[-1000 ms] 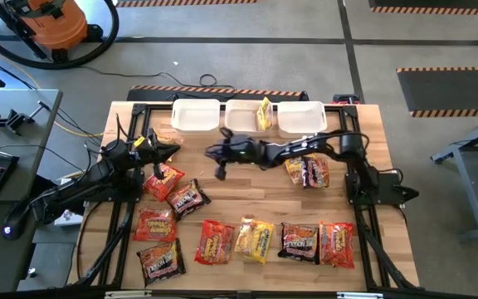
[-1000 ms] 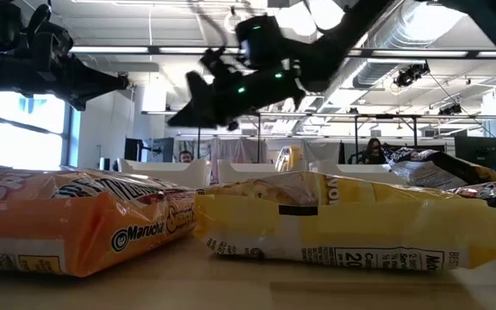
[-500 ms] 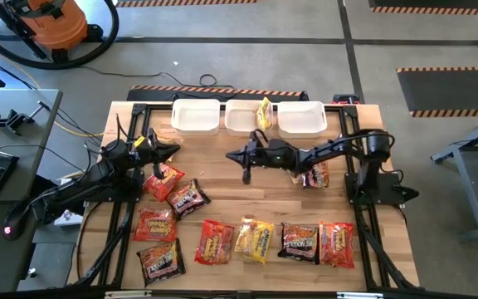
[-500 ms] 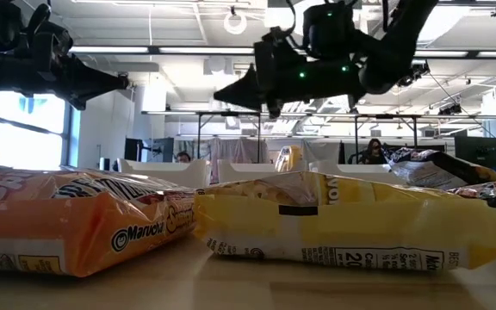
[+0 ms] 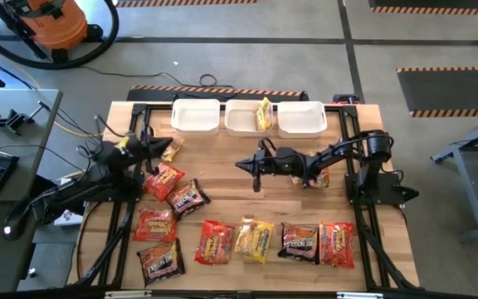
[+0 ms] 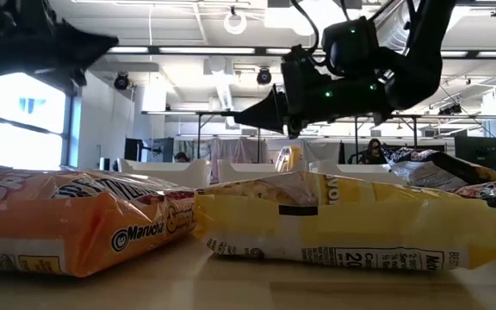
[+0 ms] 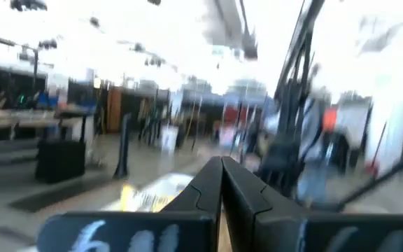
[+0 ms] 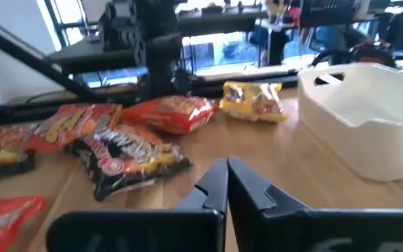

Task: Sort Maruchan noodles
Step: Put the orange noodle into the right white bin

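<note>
Three white bins (image 5: 196, 116) line the table's (image 5: 222, 187) far edge, one yellow packet (image 5: 264, 114) standing in the middle one. Other noodles (image 5: 256, 239) lie along the near edge and left side. The right gripper (image 5: 245, 164), fingers together and empty, hovers mid-table; the left gripper (image 5: 166, 146), also closed, hangs beside a small yellow packet (image 5: 173, 150).

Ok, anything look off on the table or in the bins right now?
One thing: the yellow packet in the middle bin stands on edge against the bin's right wall instead of lying flat. The other two bins look bare. The rest of the packets lie flat on the table.
</note>
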Controlling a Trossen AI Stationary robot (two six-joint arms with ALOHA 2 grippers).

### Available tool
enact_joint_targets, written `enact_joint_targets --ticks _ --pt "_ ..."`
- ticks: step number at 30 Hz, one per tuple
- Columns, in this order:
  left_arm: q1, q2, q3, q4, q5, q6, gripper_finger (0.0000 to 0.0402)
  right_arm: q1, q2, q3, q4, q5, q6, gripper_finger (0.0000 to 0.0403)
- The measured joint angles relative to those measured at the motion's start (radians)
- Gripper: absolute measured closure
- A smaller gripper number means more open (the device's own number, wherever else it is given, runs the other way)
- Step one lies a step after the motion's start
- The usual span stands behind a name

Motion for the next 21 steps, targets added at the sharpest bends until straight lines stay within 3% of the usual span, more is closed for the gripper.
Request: enact_joint_targets --ticks 5,8,12,16,21 --pt "0.0 0.0 0.0 0.188 -0.001 0.004 0.0399 -0.007 0.0 -0.023 0.011 0.0 0.01 0.0403" --pt "0.0 0.009 0.001 0.158 0.049 -0.068 0.0399 -0.007 0.001 -0.037 0.008 0.0 0.039 0.0403" --pt "0.0 0.064 0.0 0.056 0.024 -0.121 0.0401 -0.005 0.003 -0.066 0.006 0.0 0.034 0.0403" --pt "-0.001 0.168 0.006 0.11 0.012 -0.13 0.0401 -0.036 0.003 -0.077 0.013 0.0 0.002 0.0403" --pt "-0.002 0.336 0.085 -0.007 0.062 -0.163 0.04 -0.096 0.003 -0.077 0.017 -0.056 0.002 0.0403"
